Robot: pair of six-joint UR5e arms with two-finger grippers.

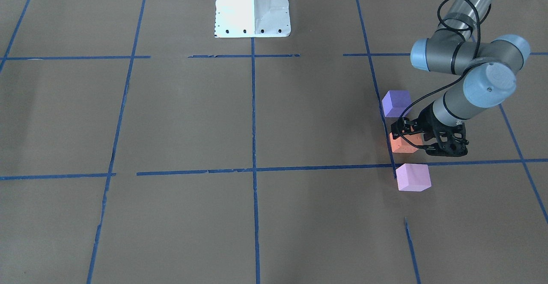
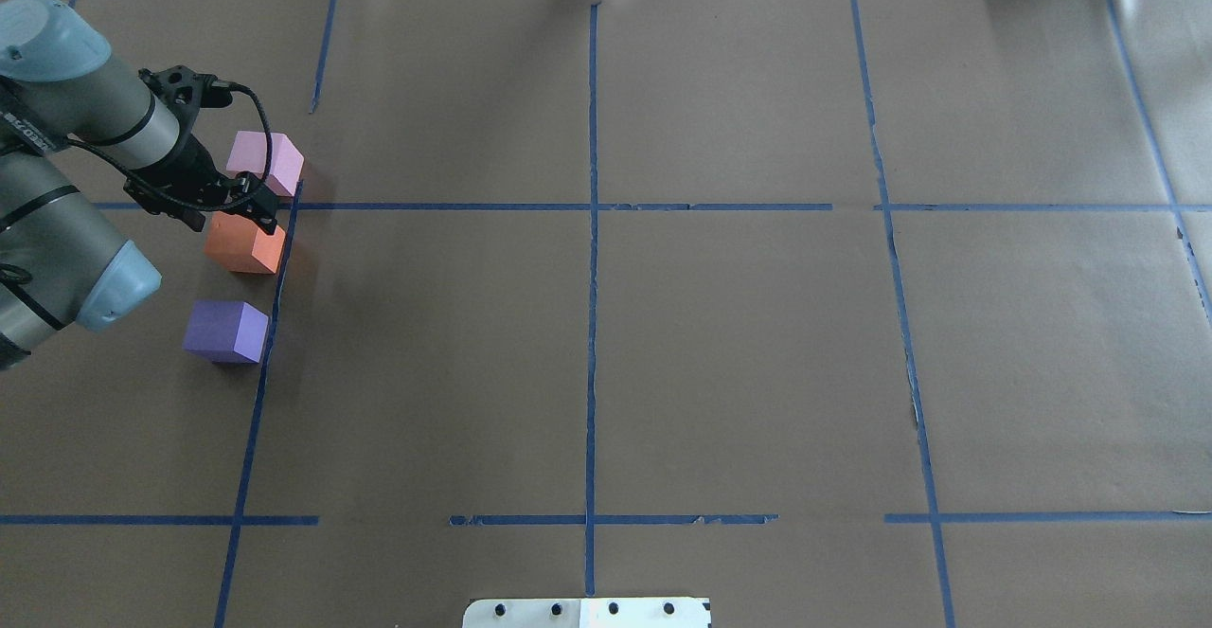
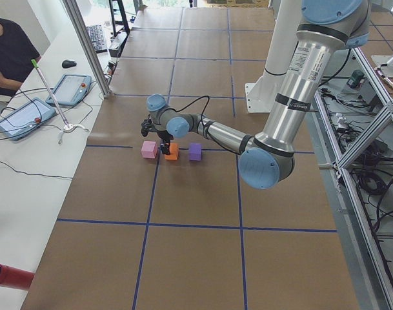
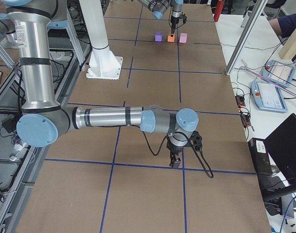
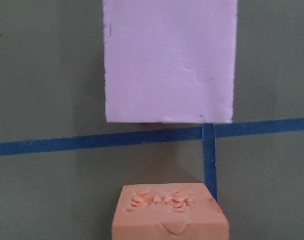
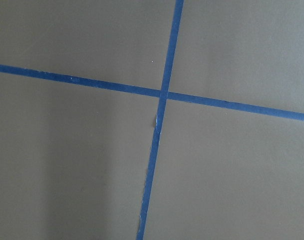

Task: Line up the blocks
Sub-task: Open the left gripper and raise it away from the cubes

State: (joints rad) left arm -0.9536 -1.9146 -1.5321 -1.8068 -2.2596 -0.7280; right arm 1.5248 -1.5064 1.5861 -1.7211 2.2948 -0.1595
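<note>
Three blocks stand in a row beside a blue tape line at the table's left: the dark purple block [image 2: 225,330], the orange block [image 2: 248,249] and the pale pink block [image 2: 270,159], with small gaps between them. My left gripper [image 2: 237,216] points down right over the orange block [image 1: 404,144], with its fingers at the block's top edges. I cannot tell whether it grips the block. The left wrist view shows the orange block's dented top [image 5: 166,215] and the pink block [image 5: 169,60] beyond it, but no fingers. My right gripper [image 4: 175,162] hangs low over bare table far from the blocks; I cannot tell its state.
Blue tape lines [image 2: 592,230] split the brown paper-covered table into squares. The white base plate [image 1: 252,5] sits at the robot's side of the table. A side table with tablets [image 3: 25,116] and a seated operator lies beyond the far edge.
</note>
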